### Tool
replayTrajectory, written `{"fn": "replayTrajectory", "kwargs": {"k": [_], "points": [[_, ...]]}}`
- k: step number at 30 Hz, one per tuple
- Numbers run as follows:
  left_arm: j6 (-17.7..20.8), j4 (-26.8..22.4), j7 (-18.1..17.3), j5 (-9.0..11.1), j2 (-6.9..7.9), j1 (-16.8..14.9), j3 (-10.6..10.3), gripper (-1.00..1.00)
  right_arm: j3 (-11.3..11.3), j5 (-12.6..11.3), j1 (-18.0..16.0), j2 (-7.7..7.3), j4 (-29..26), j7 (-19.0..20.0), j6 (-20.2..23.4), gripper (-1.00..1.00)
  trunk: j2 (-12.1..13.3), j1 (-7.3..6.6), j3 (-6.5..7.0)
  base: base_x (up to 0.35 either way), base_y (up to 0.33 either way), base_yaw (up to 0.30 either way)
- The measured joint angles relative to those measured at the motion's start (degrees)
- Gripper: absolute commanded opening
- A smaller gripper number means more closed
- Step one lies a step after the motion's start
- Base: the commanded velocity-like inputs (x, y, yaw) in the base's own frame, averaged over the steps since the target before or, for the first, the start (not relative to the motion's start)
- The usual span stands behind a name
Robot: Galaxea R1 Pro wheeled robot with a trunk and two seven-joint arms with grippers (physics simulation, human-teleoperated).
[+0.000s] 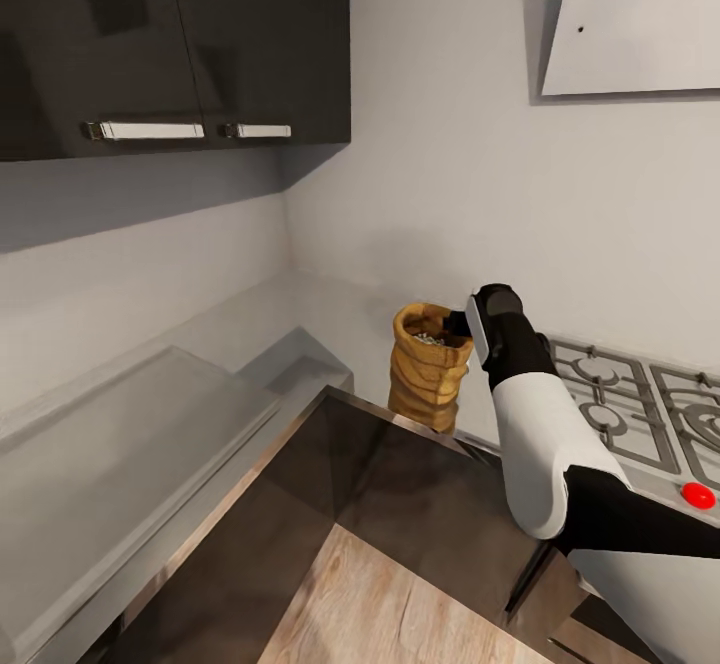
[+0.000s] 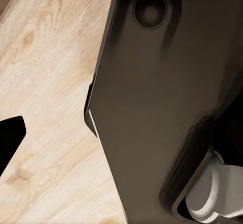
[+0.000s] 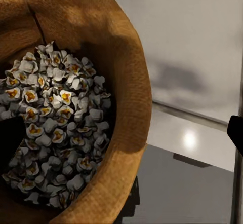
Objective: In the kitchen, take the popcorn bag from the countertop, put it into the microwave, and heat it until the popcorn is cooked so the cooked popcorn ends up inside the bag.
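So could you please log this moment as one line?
right gripper: at popcorn bag rim, grasp unclear | popcorn: inside bag | gas hob: beside

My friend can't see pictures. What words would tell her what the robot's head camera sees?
The robot's right arm reaches forward, its gripper at the rolled rim of a tan popcorn bag with pale popcorn inside. The bag is next to a grey gas hob, with dark cabinets above a grey countertop at left.
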Motion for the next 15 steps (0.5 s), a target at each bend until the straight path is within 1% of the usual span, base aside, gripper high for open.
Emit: {"fn": "replayTrajectory", "kwargs": {"k": [7,11,15], "points": [[0.00,0.01,0.00,0.00,-0.04,0.00,0.02,1.00,-0.01,-0.06,0.06,0.00,1.80,0.02,-0.14,1.00,0.00,0.00,0.00,0.009,0.000,0.000],[0.01,0.05,-0.08,-0.05,0.03,0.00,-0.11,1.00,-0.09,-0.03,0.06,0.00,1.89,-0.01,-0.14,1.00,-0.01,-0.02,0.00,0.176,0.000,0.000],[0.00,0.02,-0.03,-0.02,0.04,0.00,-0.05,1.00,-0.33,0.02,0.06,0.00,1.90,-0.01,-0.14,1.00,0.00,0.00,0.00,0.033,0.000,0.000]]}}
